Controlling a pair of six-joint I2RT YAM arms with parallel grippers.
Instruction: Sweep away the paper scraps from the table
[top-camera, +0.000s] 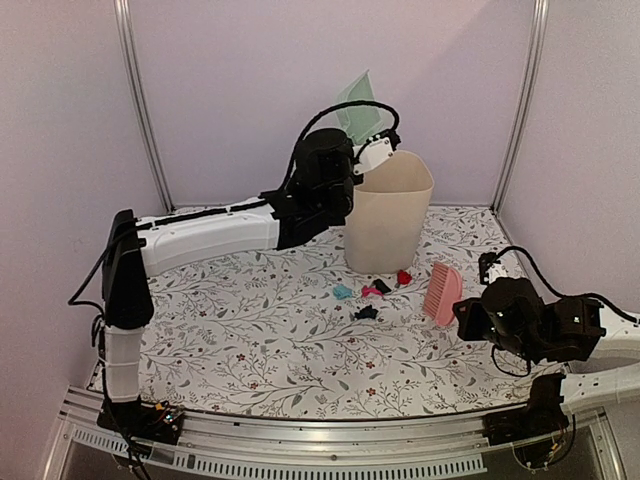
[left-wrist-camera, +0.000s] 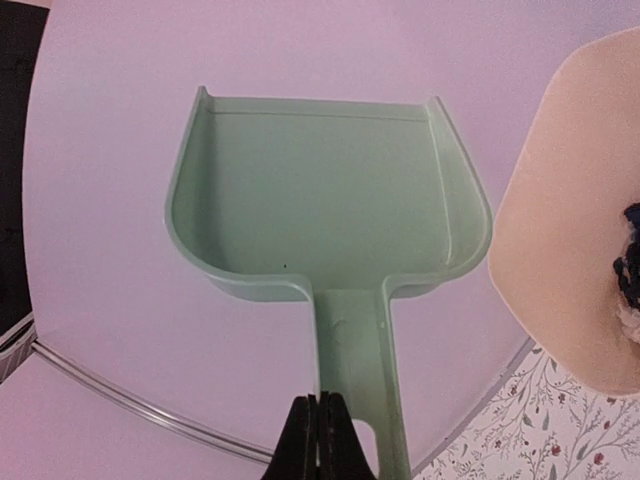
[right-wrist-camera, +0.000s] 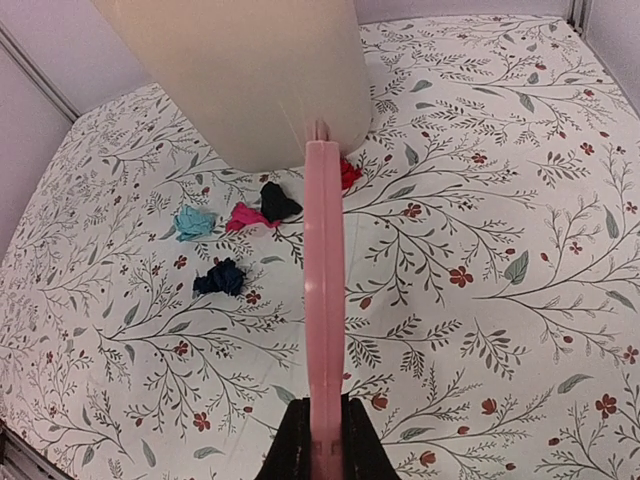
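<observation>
The left fingers are pinched tight on the handle of the mint-green dustpan, which is lifted clear of the surface and held with its scoop up against the back wall, at about 11 o'clock of the beige bin. The pan looks empty. Something dark shows inside the bin at the right edge of the left wrist view, but it is too cut off to name. The right fingers are clamped on the pink brush, which stands at about 3 o'clock of the remaining litter. Five paper scraps lie on the floral surface just in front of the bin's base, at its 6 o'clock. In the right wrist view there is a teal wad, a magenta one touching a black one, a red one close against the bin, and a navy one a little apart toward 7 o'clock of the others. Judging by this, the step in hand is a tipping of the pan over the bin, with another round of sweeping due. The next move probably calls for the pan to come down flat, lip on the surface at 9 o'clock of the wads, so the brush can push them across into it. The red wad beside the bin wall may be awkward to reach.
</observation>
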